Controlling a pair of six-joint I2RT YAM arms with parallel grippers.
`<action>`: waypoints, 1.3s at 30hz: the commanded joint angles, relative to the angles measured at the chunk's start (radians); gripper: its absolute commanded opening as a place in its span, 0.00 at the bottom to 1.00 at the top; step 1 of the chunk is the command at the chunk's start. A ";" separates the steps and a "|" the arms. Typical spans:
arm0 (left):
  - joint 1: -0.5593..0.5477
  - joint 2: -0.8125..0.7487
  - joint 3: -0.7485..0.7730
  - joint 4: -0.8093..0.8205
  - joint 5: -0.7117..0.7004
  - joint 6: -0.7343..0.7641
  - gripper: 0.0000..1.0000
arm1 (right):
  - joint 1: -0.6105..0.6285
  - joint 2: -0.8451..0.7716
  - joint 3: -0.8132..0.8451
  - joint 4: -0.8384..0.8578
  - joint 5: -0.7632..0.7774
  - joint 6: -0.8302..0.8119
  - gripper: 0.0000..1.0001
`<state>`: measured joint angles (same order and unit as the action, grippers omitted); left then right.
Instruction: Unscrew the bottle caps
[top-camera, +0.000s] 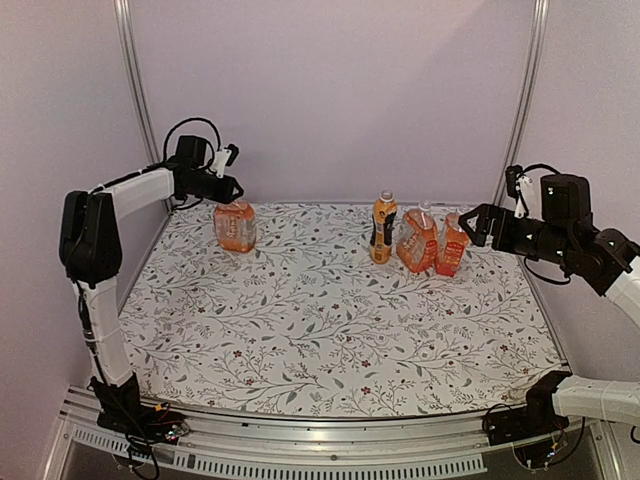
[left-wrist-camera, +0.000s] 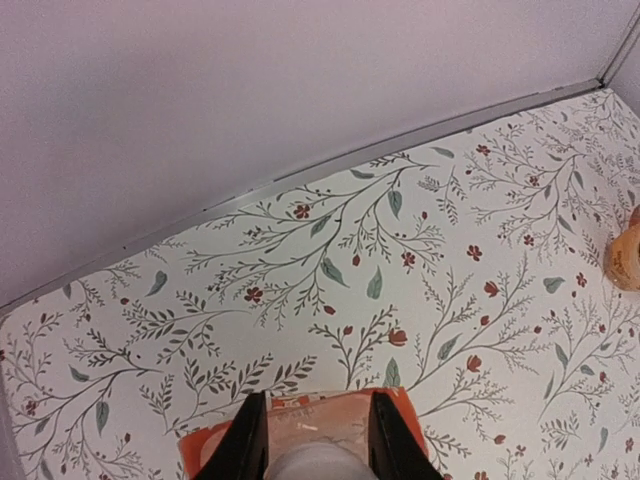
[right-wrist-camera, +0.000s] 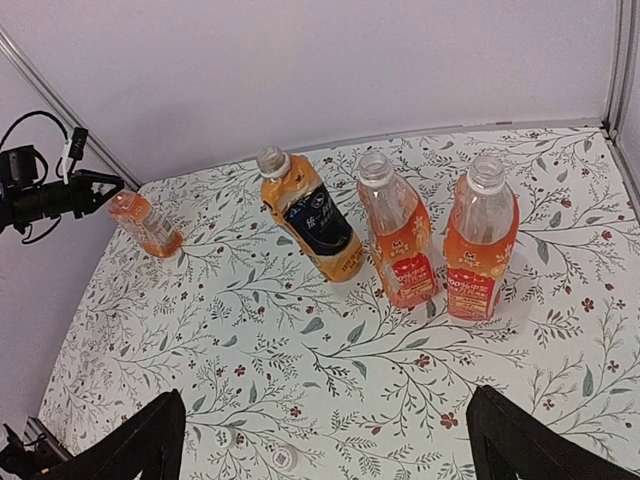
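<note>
White and round, the small plastic screw cap (left-wrist-camera: 312, 462) sits on top of the clear red-labelled bottle of orange drink (top-camera: 235, 226), which stands at the back left of the flower-pattern table (top-camera: 330, 340). The left gripper (left-wrist-camera: 318, 402) has one black finger on each side of this cap, very close, but I cannot tell if it is squeezing. The right gripper (right-wrist-camera: 329, 392) is wide open, holds nothing, and is well apart from that bottle. So nothing holds the bottle's body. If the left gripper turns, the whole bottle may just spin, or tip over and spill. The dark-labelled bottle (right-wrist-camera: 308, 218), a second red-labelled bottle (right-wrist-camera: 400, 235) and a third red-labelled bottle (right-wrist-camera: 480, 250) stand close together near the right gripper. A wide reach there could bump one into the next.
</note>
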<state>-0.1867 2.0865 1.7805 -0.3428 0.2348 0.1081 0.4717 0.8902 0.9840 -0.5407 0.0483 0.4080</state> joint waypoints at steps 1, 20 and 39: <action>-0.007 -0.171 -0.098 -0.071 0.071 0.067 0.00 | 0.015 -0.013 0.040 -0.027 0.009 0.016 0.99; -0.093 -0.811 -0.250 -0.682 0.237 0.116 0.00 | 0.649 0.542 0.509 0.141 0.216 -0.238 0.99; -0.254 -0.980 -0.383 -0.653 0.186 -0.178 0.00 | 0.808 1.147 0.814 0.477 0.020 -0.201 0.99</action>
<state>-0.4255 1.1004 1.4071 -1.0073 0.4103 -0.0090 1.2697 1.9759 1.7557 -0.1486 0.0727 0.1444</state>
